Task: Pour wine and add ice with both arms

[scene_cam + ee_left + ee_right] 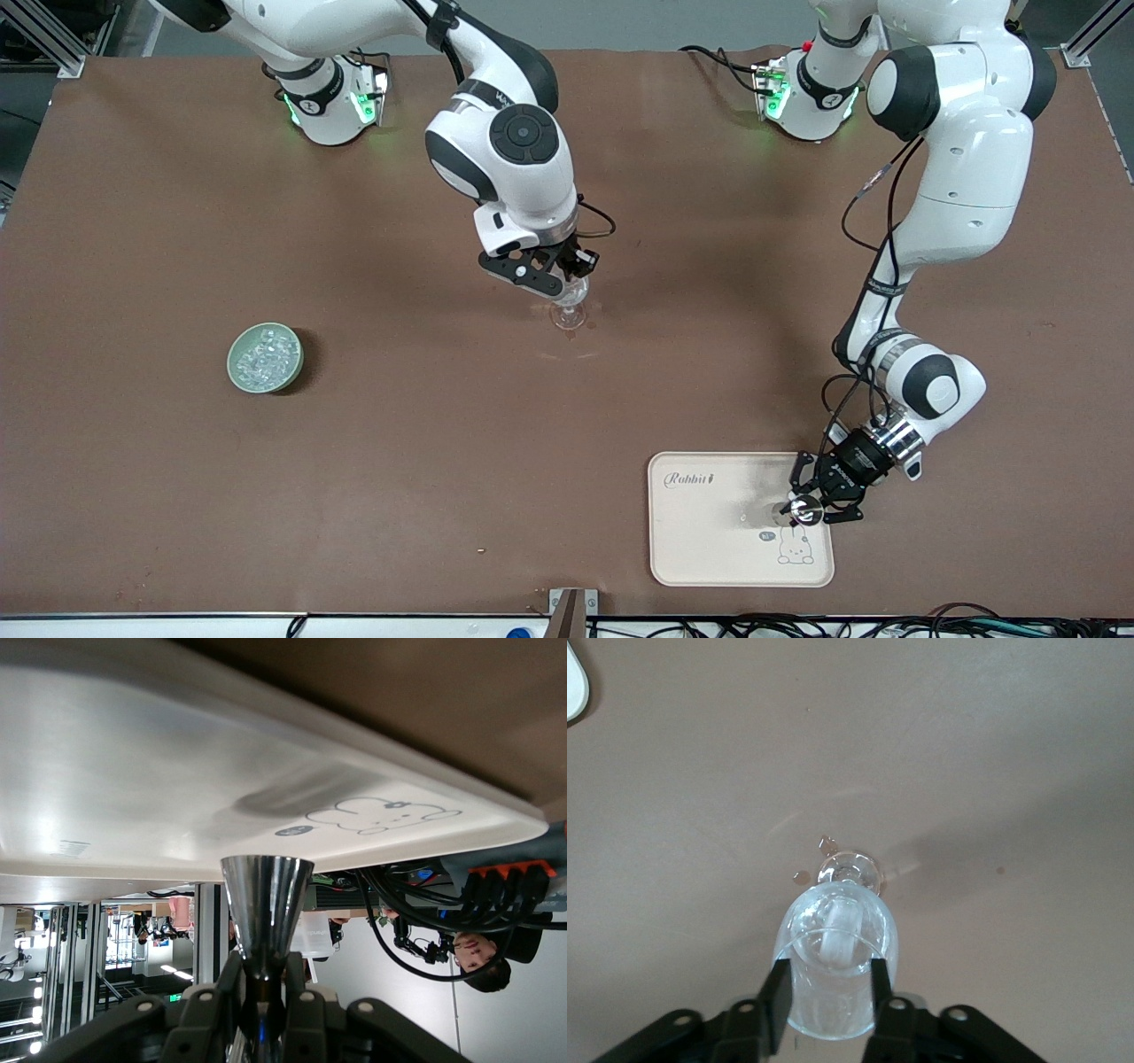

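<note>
We saw the right arm reach out from its base to the middle of the table, its wrist bent downward so that the right gripper [567,276] hung right over the wine glass [570,312]. In the right wrist view its fingers [777,1003] stood parted on either side of the glass's rim, and a lump of ice [838,933] lay inside the bowl. Small drops of liquid lay on the table just beside the glass's foot.

The rest of the ice [264,354] sat in a green bowl [236,370] toward the right arm's end of the table, nearer the front camera than the glass.

The left arm folded down with its elbow high and its wrist low over the tray [700,549]. The left gripper [811,507] was clamped on a shiny metal cup [266,904] over the tray's rabbit drawing [795,549].
</note>
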`<move>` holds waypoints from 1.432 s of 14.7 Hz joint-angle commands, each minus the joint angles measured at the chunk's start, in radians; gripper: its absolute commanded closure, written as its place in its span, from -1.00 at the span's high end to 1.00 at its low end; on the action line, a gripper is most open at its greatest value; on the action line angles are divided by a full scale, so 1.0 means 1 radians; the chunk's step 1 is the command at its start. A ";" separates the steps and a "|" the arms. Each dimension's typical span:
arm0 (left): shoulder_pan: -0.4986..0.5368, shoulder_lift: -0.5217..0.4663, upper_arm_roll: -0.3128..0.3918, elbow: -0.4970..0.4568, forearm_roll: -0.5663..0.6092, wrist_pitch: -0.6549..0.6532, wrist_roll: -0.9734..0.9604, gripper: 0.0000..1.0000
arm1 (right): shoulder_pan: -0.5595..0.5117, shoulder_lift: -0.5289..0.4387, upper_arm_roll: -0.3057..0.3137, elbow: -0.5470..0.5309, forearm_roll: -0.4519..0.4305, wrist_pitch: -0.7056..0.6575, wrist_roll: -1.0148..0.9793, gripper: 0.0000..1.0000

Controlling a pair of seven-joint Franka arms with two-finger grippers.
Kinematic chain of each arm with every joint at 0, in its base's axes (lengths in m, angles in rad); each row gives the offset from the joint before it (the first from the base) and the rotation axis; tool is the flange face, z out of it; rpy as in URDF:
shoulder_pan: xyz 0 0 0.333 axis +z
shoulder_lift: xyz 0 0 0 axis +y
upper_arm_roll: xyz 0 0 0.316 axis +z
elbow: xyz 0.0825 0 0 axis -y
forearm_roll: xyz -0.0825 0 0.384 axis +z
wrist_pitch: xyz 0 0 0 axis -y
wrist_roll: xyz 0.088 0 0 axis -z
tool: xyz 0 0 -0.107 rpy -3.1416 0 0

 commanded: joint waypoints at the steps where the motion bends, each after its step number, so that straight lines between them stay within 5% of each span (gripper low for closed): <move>1: -0.011 0.018 0.000 0.032 -0.039 -0.002 0.056 1.00 | 0.007 0.013 0.006 0.017 -0.020 0.001 0.020 0.13; 3: -0.010 0.012 0.002 0.021 -0.037 -0.008 0.064 1.00 | 0.006 0.011 0.006 0.018 -0.020 0.001 0.021 0.43; 4: -0.004 0.004 0.003 0.017 -0.033 -0.010 0.064 1.00 | -0.002 0.005 0.005 0.022 -0.021 -0.005 0.023 0.85; 5: 0.007 -0.005 0.003 0.015 -0.023 -0.013 0.062 1.00 | -0.011 -0.012 0.005 0.031 -0.027 -0.012 0.020 1.00; 9: 0.027 -0.040 0.022 -0.012 0.076 -0.040 0.055 1.00 | -0.114 -0.145 0.008 0.038 -0.111 -0.144 -0.060 1.00; 12: 0.033 -0.088 0.064 -0.008 0.360 -0.089 0.052 1.00 | -0.206 -0.256 -0.018 0.041 -0.115 -0.280 -0.273 1.00; 16: 0.033 -0.140 0.097 0.010 0.780 -0.186 0.056 1.00 | -0.220 -0.371 -0.245 0.034 -0.093 -0.345 -0.572 1.00; 21: 0.016 -0.265 0.135 0.034 1.059 -0.182 0.061 1.00 | -0.266 -0.457 -0.486 0.029 0.081 -0.383 -0.935 1.00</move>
